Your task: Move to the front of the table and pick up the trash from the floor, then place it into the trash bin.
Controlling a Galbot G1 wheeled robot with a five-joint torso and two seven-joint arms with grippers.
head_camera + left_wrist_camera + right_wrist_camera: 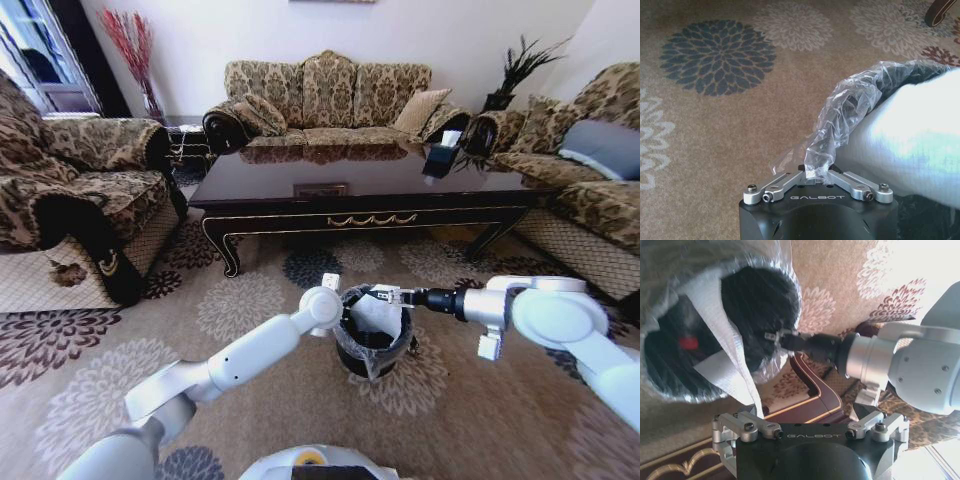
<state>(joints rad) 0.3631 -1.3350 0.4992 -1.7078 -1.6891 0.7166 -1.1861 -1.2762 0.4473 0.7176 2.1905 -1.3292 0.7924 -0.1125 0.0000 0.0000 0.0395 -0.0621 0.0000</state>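
You've got the small round black trash bin (372, 335) with its shiny plastic bag liner sitting on the flower-patterned beige carpet (250, 300) right in front of you, and the long low glossy dark wood table (370, 185) with the gold scroll trim stands just beyond it, in front of the patterned sofa (330, 95). Your left gripper (331, 283) is at the bin's left rim; in the left wrist view its jaws are pressed together, pinching a fold of the clear crinkled liner (840, 120). Your right gripper (392, 296) reaches in from the right over the bin's mouth with a white sheet of paper-like trash (375, 315) at its tip, hanging into the opening. Its jaws are spread, not pinching that sheet. In the right wrist view there's a small red bit (688, 343) lying down inside the bin, next to the white sheet (730, 375).
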